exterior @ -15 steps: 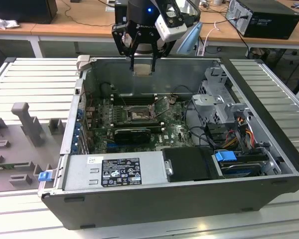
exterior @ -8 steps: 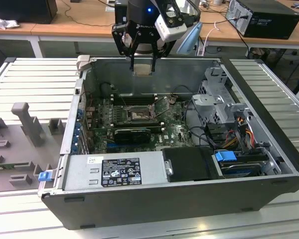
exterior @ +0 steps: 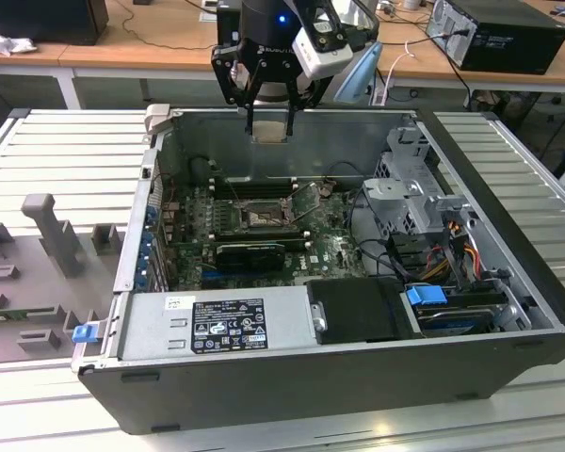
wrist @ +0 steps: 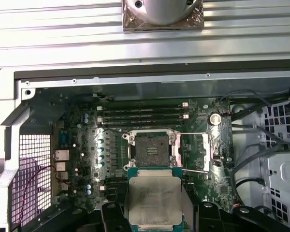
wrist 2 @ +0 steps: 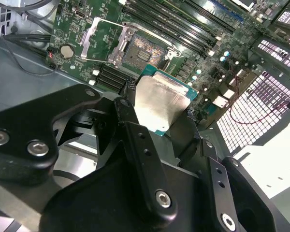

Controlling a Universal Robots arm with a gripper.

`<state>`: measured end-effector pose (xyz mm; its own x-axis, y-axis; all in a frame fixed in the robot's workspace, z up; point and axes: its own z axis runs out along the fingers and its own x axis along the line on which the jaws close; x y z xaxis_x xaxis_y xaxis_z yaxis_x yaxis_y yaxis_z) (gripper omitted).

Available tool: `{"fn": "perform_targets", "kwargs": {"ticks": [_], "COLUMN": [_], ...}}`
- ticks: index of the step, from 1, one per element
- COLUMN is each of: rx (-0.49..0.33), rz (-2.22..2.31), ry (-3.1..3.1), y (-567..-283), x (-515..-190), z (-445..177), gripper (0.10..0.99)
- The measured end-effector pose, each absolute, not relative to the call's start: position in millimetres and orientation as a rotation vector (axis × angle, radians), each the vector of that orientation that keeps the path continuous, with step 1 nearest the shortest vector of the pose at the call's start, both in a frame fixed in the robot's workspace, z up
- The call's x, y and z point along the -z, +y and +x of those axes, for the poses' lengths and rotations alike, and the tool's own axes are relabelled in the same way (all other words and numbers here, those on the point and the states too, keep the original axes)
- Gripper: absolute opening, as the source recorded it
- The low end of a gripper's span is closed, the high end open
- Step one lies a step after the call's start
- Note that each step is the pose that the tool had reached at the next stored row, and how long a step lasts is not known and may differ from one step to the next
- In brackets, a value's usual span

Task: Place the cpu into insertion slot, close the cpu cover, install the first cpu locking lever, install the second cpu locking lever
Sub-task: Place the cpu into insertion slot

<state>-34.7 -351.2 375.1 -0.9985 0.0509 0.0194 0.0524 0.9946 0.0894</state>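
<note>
Grips the cpu (exterior: 269, 130) by two opposite edges with the end effector (exterior: 269, 121), set wide and clamped onto the chip. Holds it flat, pale face up, green rim showing in both wrist views. Hovers above the open computer case (exterior: 264, 377), near its 12 o'clock wall in the exterior view, well clear of the green board (exterior: 334, 250).

Key relation: has the insertion slot (exterior: 262, 218) at 6 o'clock from the end effector in the exterior view, well apart and lower down. No real long axis, since the chip is near-square. Has chip edges roughly parallel to the slot's edges in the first wrist view, so probably needs little or no twist, mostly a shift toward 6 o'clock and a descent.

Shows the slot bare, dark centre exposed, nothing seated. Shows the cpu cover (wrist: 206, 147) swung open beside the slot, toward 3 o'clock in the exterior view, on the drive cage (exterior: 405, 179) side. Counts as not yet placed and not yet closed. Rests the case on a ribbed metal desk (exterior: 66, 151).
</note>
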Motion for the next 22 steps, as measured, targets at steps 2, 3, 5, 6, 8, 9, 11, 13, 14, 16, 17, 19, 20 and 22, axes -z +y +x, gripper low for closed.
{"fn": "perform_targets", "kwargs": {"ticks": [2,3,5,6,8,9,11,13,14,16,17,19,20,22], "rx": [0.14,0.141,0.14,0.141,0.14,0.14,0.14,0.141,0.141,0.141,0.141,0.141,0.141,0.141], "rz": [-0.082,-0.083,-0.085,-0.085,-0.086,-0.087,-0.088,-0.09,-0.09,-0.092,-0.093,-0.095,-0.096,-0.097], "ry": [-3.12,-3.12,-3.12,-3.12,-3.12,-3.12,-3.12,-3.12,-3.12,-3.12,-3.12,-3.12,-3.12,-3.12], "y": [-351.2,-351.2,-351.2,-351.2,-351.2,-351.2,-351.2,-351.2,-351.2,-351.2,-351.2,-351.2,-351.2,-351.2], "x": [-375.1,-375.1,-375.1,-375.1,-375.1,-375.1,-375.1,-375.1,-375.1,-375.1,-375.0,-375.1,-375.1,-375.0], "z": [-34.7,-34.7,-34.7,-34.7,-34.7,-34.7,-34.7,-34.7,-34.7,-34.7,-34.7,-34.7,-34.7,-34.7], "gripper": [0.529,0.529,0.529,0.529,0.529,0.529,0.529,0.529,0.529,0.529,0.529,0.529,0.529,0.529]}}
